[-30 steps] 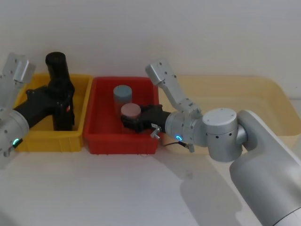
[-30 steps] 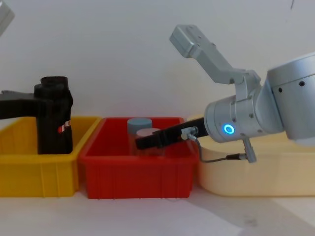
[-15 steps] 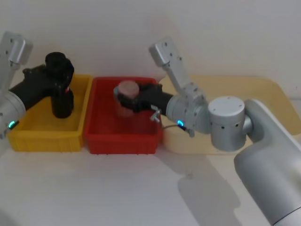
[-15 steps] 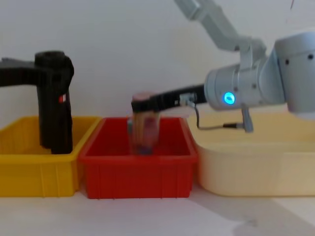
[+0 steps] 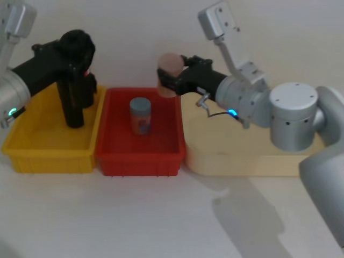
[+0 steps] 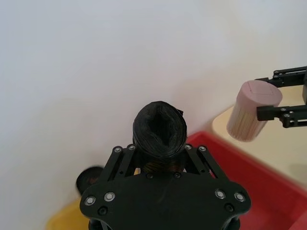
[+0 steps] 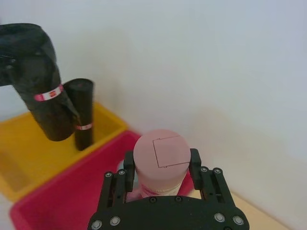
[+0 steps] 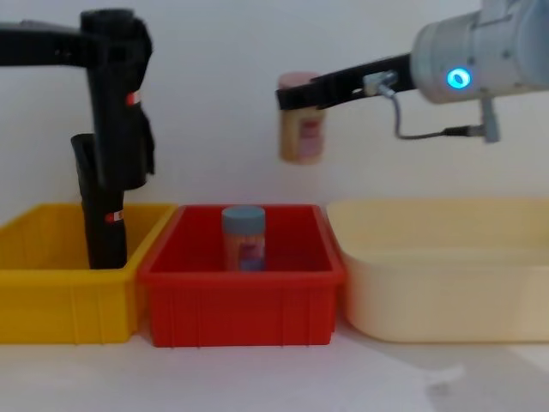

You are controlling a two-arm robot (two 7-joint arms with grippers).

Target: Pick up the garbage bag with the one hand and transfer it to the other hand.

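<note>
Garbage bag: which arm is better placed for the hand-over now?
Left. The left gripper holds the garbage bag raised over the yellow bin; the right gripper is full, shut on a pink-capped jar.

Table (image 5: 161, 215), yellow bin (image 5: 48, 158), red bin (image 5: 140, 161), cream-looking tub (image 5: 242, 161)

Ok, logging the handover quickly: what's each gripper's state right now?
Left gripper: shut on the garbage bag, held above the yellow bin.
Right gripper: shut on a pink-capped jar.
</note>
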